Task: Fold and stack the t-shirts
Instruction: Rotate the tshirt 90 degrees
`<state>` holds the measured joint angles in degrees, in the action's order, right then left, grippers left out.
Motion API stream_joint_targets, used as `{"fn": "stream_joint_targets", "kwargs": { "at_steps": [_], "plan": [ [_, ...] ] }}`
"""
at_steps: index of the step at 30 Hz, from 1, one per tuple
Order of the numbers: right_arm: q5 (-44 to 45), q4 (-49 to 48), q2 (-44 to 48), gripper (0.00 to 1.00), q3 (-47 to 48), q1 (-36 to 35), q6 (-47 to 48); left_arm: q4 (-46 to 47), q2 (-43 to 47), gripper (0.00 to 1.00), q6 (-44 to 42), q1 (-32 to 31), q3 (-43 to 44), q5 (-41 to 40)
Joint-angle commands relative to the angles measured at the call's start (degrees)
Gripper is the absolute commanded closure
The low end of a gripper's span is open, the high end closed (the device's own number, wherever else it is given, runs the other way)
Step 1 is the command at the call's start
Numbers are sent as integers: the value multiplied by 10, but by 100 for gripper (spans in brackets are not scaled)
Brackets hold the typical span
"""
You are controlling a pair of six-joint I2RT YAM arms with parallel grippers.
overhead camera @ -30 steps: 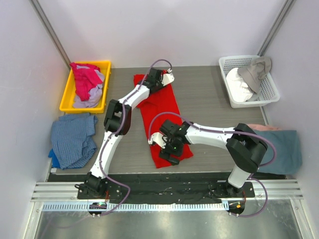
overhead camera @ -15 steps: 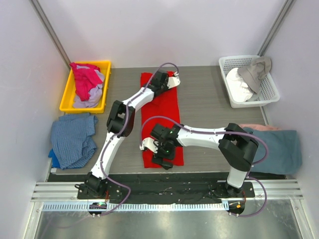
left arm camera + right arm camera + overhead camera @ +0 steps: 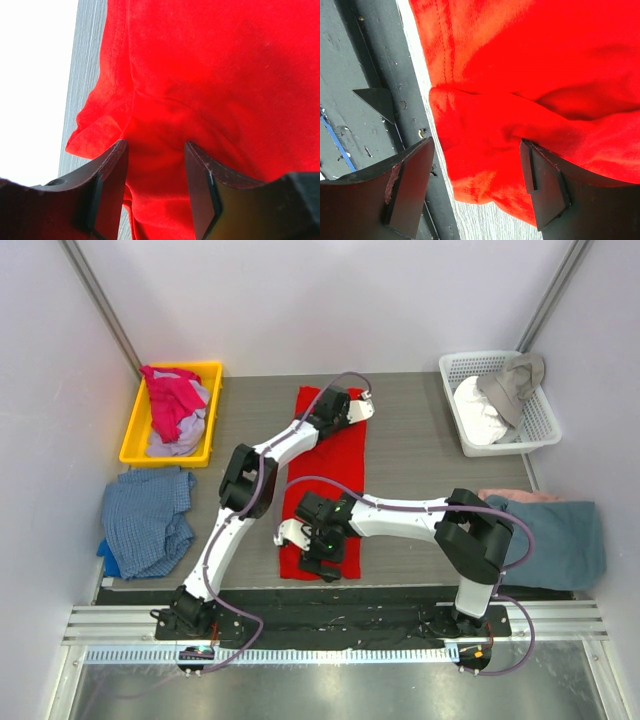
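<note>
A bright red t-shirt (image 3: 335,465), folded into a long narrow strip, lies down the middle of the table. My left gripper (image 3: 347,406) is at its far end; in the left wrist view its jaws (image 3: 156,170) stand apart, with puckered red cloth (image 3: 210,70) in the gap. My right gripper (image 3: 318,546) is at the near end; in the right wrist view its jaws (image 3: 477,185) are wide apart, straddling the shirt's near corner (image 3: 485,150), which lies bunched by the table's front edge. More shirts, magenta and lavender, lie in a yellow bin (image 3: 135,430).
A blue checked cloth (image 3: 148,515) lies at the left. A teal cloth over a pink one (image 3: 560,535) lies at the right. A white basket (image 3: 545,425) with white and grey cloth stands at the back right. A black rail (image 3: 330,600) runs along the near edge.
The red shirt has swung from a slant to nearly straight. Its far end moved right with my left gripper, and its near end moved left with my right gripper.
</note>
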<state>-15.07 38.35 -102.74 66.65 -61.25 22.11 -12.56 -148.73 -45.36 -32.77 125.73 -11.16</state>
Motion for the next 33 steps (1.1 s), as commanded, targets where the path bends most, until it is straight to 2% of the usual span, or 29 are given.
{"fn": "stream_joint_targets", "kwargs": {
  "at_steps": [1, 8, 12, 16, 19, 20, 22, 23, 26, 31, 33],
  "plan": [
    [20, 10, 36, 22, 16, -13, 0, 0, 43, 45, -9, 10, -4, -11],
    [64, 15, 74, 20, 1, -18, 5, 12, 67, 44, -10, 20, -3, -30],
    [100, 11, 100, 18, -6, -18, 8, 7, 98, 39, 7, 25, 0, -34],
    [171, -18, 129, 11, -31, -18, 1, -27, 176, 35, 31, 25, -32, -32],
    [216, -56, 169, 9, -63, -14, -5, -41, 262, 33, 48, 25, -121, -27],
    [224, -67, 179, 9, -86, -11, -8, -41, 291, 33, 48, 25, -184, -24],
    [238, -90, 211, 7, -118, 1, -13, -52, 339, 30, 62, 25, -251, -6],
    [246, -96, 219, 8, -127, 5, -12, -61, 390, 30, 66, 25, -311, 2],
    [254, -121, 253, 8, -157, 24, -25, -107, 478, 28, 102, 25, -414, 46],
    [250, -135, 286, 10, -194, 39, -37, -199, 583, 27, 132, 4, -546, 136],
    [244, -141, 294, 12, -205, 40, -37, -228, 619, 27, 130, -15, -575, 148]
  ]
}}
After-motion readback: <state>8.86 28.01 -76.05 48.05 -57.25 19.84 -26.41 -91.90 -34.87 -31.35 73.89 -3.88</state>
